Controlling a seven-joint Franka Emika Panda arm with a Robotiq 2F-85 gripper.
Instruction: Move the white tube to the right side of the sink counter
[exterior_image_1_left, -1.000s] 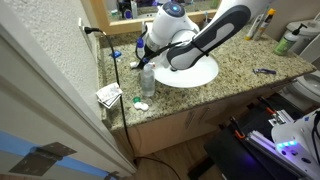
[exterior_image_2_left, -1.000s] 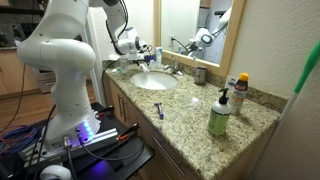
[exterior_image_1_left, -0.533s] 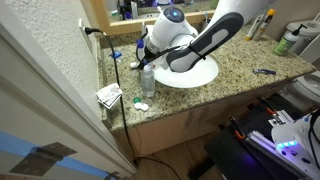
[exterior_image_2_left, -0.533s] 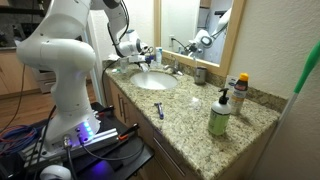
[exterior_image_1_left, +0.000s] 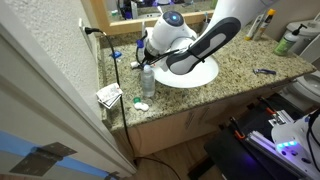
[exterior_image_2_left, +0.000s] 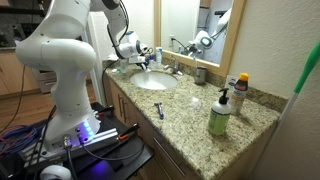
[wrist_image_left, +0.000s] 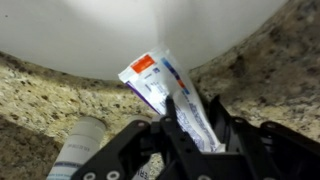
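Note:
The wrist view shows the white tube (wrist_image_left: 160, 80), flat, with an orange and blue print, lying on the sink counter (wrist_image_left: 260, 60) at the rim of the white basin (wrist_image_left: 90, 35). My gripper (wrist_image_left: 190, 115) straddles it, and the fingers are still closing around the tube. In both exterior views the gripper (exterior_image_1_left: 143, 52) (exterior_image_2_left: 135, 50) is low over the counter corner beside the basin (exterior_image_1_left: 205, 72) (exterior_image_2_left: 155, 82), and the arm hides the tube there.
A clear bottle (exterior_image_1_left: 148, 80) stands just in front of the gripper. A pale cylinder (wrist_image_left: 80, 145) lies beside the tube. A blue razor (exterior_image_1_left: 264, 71) (exterior_image_2_left: 160, 110), a green bottle (exterior_image_2_left: 219, 115) and a metal tap (exterior_image_2_left: 175, 68) are on the counter. Folded paper (exterior_image_1_left: 108, 95) sits near the edge.
The arm has barely moved in the exterior views; the gripper stays low over the same counter corner. The tube has not shifted.

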